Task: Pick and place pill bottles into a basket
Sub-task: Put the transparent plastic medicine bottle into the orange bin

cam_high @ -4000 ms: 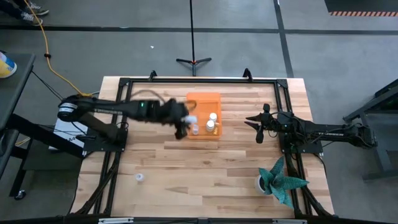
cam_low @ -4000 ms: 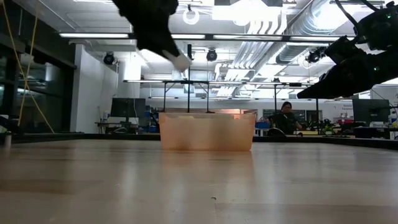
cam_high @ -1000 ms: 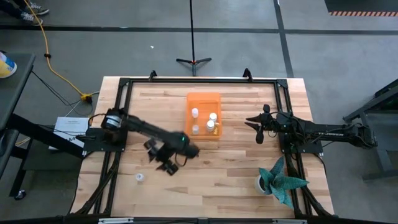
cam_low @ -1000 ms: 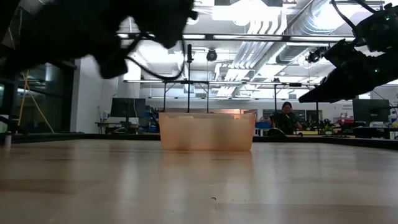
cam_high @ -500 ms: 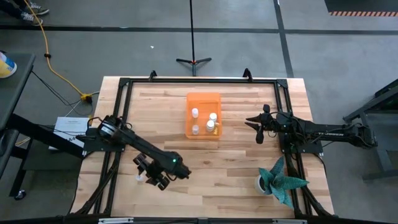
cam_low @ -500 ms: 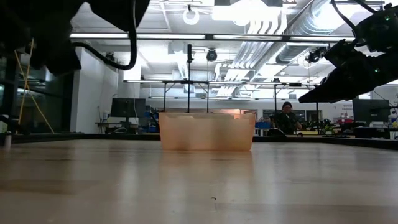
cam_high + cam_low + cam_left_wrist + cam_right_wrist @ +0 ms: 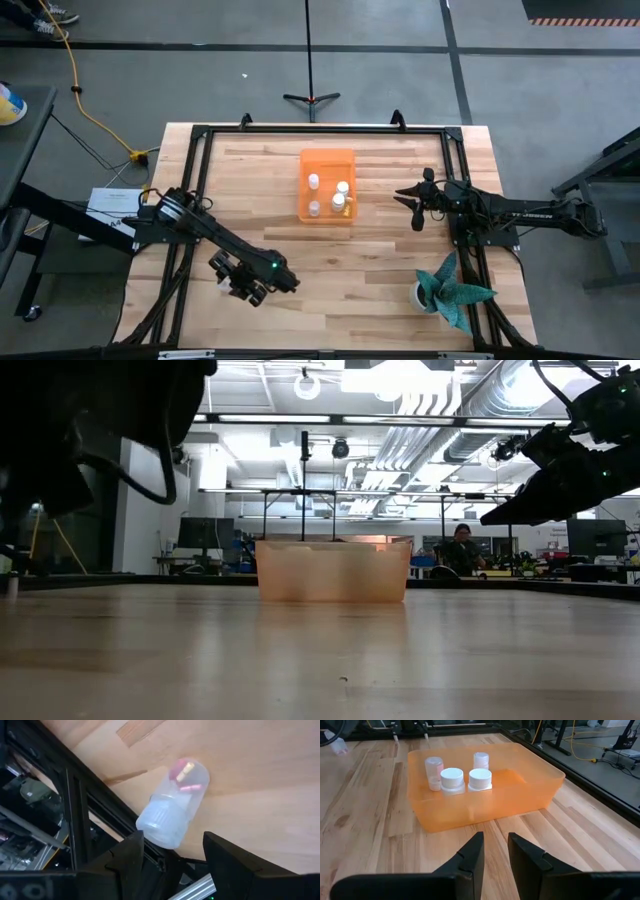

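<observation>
Left gripper (image 7: 237, 283) sits low over the near-left part of the table, fingers spread, with a lone bottle (image 7: 173, 803) between them in the wrist view. That bottle stands on the wood near the table's black frame rail (image 7: 80, 815); white cap up, pink and yellow pills visible through its clear wall. From above the gripper partly covers it. Left arm (image 7: 205, 233) stretches diagonally from its base at the left edge, elbow low.

Table (image 7: 380, 290) is light wood planks inside a black frame. Basket (image 7: 327, 186) sits near the table's far centre; four bottles (image 7: 452, 779) stand upright inside it, grouped toward one end. Potted plant (image 7: 450, 290) stands at the near-right corner.

Right gripper (image 7: 413, 202) hangs just right of the basket, above the table, fingers slightly parted and pointed at the basket wall; nothing between them.

Room: grey floor, a stand (image 7: 311, 98) beyond the table, yellow cable (image 7: 85, 100) at left. Low view shows ceiling lights, ducts, and a seated person (image 7: 460, 550) far behind the basket.
</observation>
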`<state>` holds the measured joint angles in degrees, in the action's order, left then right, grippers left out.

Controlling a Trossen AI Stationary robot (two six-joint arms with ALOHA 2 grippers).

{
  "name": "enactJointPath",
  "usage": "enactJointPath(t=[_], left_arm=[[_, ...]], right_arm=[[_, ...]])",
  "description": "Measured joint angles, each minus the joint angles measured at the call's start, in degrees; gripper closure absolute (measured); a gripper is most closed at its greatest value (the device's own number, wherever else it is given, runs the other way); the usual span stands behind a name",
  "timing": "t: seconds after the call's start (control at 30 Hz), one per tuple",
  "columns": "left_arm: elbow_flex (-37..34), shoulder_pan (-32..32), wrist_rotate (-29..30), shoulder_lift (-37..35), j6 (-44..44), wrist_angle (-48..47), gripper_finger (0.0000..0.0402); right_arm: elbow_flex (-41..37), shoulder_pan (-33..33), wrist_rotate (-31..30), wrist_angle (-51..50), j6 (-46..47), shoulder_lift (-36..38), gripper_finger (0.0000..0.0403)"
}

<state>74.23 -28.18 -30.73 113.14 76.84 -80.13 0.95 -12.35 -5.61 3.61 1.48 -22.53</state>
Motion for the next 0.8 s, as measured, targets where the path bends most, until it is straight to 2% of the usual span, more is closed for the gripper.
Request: enactJointPath(t=[0.23, 0.53, 0.6, 0.7, 0.8], left_arm=[[-3.6, -0.8, 0.0, 0.1, 1.3, 3.2, 0.0165], [-3.7, -0.7, 1.2, 0.0, -0.8, 3.7, 0.0165], [-3.7, -0.2, 4.7, 0.0, -2.8, 3.7, 0.0165], [-3.2, 0.7, 15.2, 0.0, -4.6, 3.7, 0.0165], [-1.5, 1.8, 21.0, 0.0, -7.9, 3.9, 0.0165]], right_arm=[[0.0, 0.0, 0.0, -0.1, -0.2, 0.0, 0.0324], [0.0, 0.0, 0.0, 0.1, -0.3, 0.0, 0.0324], [0.0, 0.0, 0.0, 0.1, -0.4, 0.0, 0.0324], [0.0, 0.0, 0.0, 0.2, -0.4, 0.1, 0.0324], [0.0, 0.0, 0.0, 0.2, -0.4, 0.0, 0.0324]])
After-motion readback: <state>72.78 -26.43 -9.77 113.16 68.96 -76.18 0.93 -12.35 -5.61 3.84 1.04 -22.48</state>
